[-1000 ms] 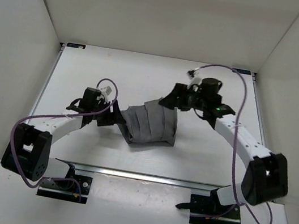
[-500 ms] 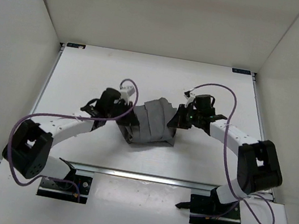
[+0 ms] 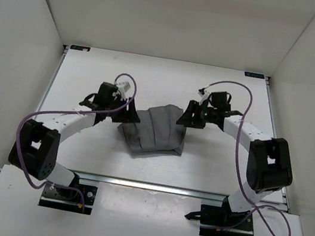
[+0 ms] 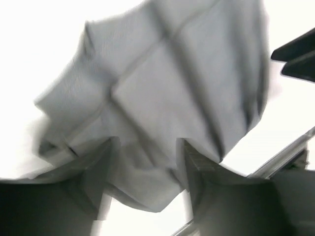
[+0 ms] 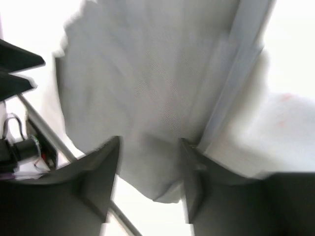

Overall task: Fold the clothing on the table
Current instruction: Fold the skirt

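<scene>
One heap of clothing point(image 3: 158, 131) on table point(image 3: 92, 77)

Free table point(image 3: 92, 77) around clothing point(image 3: 155, 131), walls point(image 3: 28, 23) beyond

Back wall point(image 3: 162, 16): a plain white panel facing me.
Side walls point(image 3: 8, 69): white, closing in on my left and right.
Desk point(image 3: 92, 77): flat, matte white.
Rail point(image 3: 152, 186): a metal strip across the near edge.
Light: even, with soft shadows.
</scene>
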You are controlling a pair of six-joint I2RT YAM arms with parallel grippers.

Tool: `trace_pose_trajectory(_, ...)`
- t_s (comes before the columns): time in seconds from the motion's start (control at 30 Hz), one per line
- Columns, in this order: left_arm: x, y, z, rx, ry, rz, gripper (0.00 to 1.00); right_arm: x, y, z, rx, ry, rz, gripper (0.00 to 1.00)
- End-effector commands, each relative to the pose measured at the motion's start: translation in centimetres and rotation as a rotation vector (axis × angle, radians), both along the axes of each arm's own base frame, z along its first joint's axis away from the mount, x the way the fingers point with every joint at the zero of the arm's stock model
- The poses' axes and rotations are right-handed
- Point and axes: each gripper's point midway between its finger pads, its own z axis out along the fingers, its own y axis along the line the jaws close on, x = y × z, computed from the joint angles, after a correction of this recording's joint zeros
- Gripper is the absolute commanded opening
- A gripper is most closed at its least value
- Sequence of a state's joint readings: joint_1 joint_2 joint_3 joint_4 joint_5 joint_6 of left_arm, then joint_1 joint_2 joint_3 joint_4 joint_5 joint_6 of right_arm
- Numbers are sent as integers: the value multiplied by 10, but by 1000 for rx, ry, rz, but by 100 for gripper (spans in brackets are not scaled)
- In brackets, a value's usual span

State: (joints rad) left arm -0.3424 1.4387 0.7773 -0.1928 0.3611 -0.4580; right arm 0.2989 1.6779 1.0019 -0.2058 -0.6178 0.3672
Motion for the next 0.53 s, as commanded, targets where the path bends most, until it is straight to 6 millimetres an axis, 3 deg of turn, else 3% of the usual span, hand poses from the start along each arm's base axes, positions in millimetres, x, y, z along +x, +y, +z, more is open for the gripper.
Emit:
trace_pose_trajectory(0.0, 21, 6, 71, -1, -150, -18, 77, 22, -8, 75, -2, -183, -28, 52)
trace_pose_trajectory(0.03, 22, 14, 80, 26, -165, 20, 91, 22, -15, 82, -52, -212, -53, 57)
trace_pose_trajectory(0.07, 25, 15, 88, 45, -191, 26, 96, 29, -25, 93, -100, -258, -104, 58)
trace_pose_trajectory(0.1, 24, 25, 90, 96, -198, 54, 98, 25, -31, 91, -134, -239, -123, 58)
trace_pose_trajectory(0.17, 24, 37, 89, 189, -206, 88, 99, 25, -55, 88, -240, -229, -206, 55)
trace_pose_trajectory(0.2, 20, 48, 79, 248, -173, 109, 99, 19, -61, 81, -274, -197, -216, 54)
trace_pose_trajectory(0.33, -3, 72, 53, 355, -97, 110, 99, -5, -100, 41, -423, -81, -269, 48)
trace_pose_trajectory(0.43, -14, 79, 45, 363, -87, 121, 99, -17, -111, 28, -407, -47, -313, 37)
trace_pose_trajectory(0.5, -25, 80, 39, 355, -69, 127, 99, -24, -111, 19, -353, -28, -321, 37)
